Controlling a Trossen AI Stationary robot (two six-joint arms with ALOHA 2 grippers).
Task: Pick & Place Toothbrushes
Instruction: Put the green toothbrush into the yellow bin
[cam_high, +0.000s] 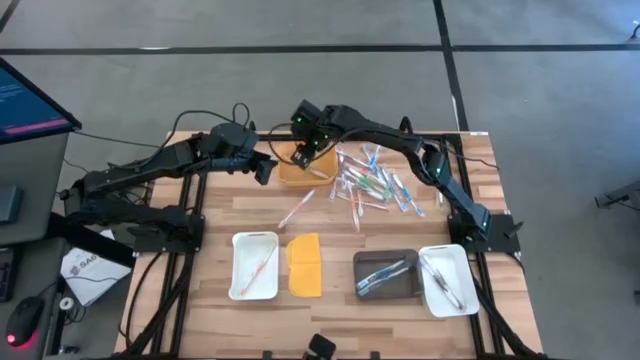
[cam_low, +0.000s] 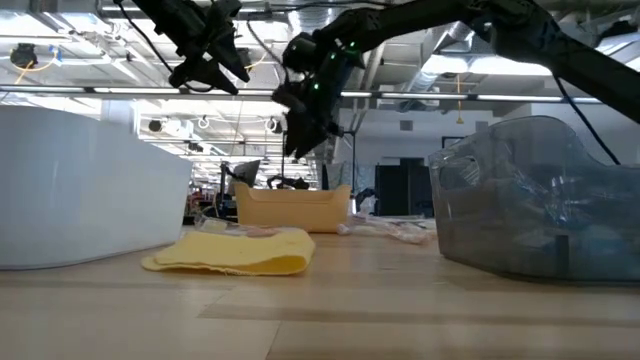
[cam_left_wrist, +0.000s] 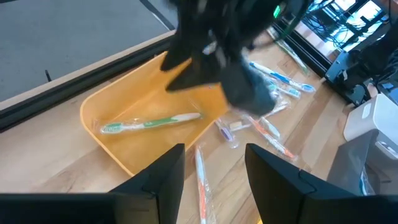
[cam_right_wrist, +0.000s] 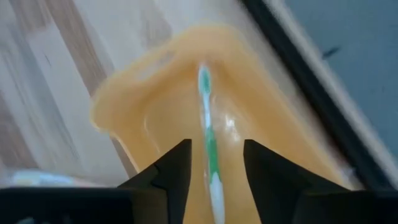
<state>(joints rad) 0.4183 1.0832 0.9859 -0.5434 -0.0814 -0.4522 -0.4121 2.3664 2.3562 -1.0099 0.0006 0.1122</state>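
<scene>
Toothbrushes (cam_high: 375, 185) are being left scattered in a loose pile on the bench (cam_high: 330, 215), just beside an orange tray (cam_high: 297, 170) at the far edge, where a single green toothbrush (cam_left_wrist: 152, 122) is lying inside. The right claw (cam_high: 312, 148) is being held above that tray, its fingers parted and gripping nothing, with the green brush seen between them in the right wrist view. The left claw (cam_high: 262, 165) is being kept just beside the tray on the other side, likewise parted and empty. Nearer the front, a white tray (cam_high: 255, 265) with one brush, a folded yellow-orange cloth (cam_high: 305, 265), a grey tray (cam_high: 387, 273) and a second white tray (cam_high: 445, 280) are being used for sorted brushes. Trouble is likely to be caused by the closeness of the two claws over the tray: a collision could be provoked if both are lowered together. The wrapped brushes in the pile are overlapping, so two could be pinched at once, or neighbours could be swept off the bench edge.
</scene>
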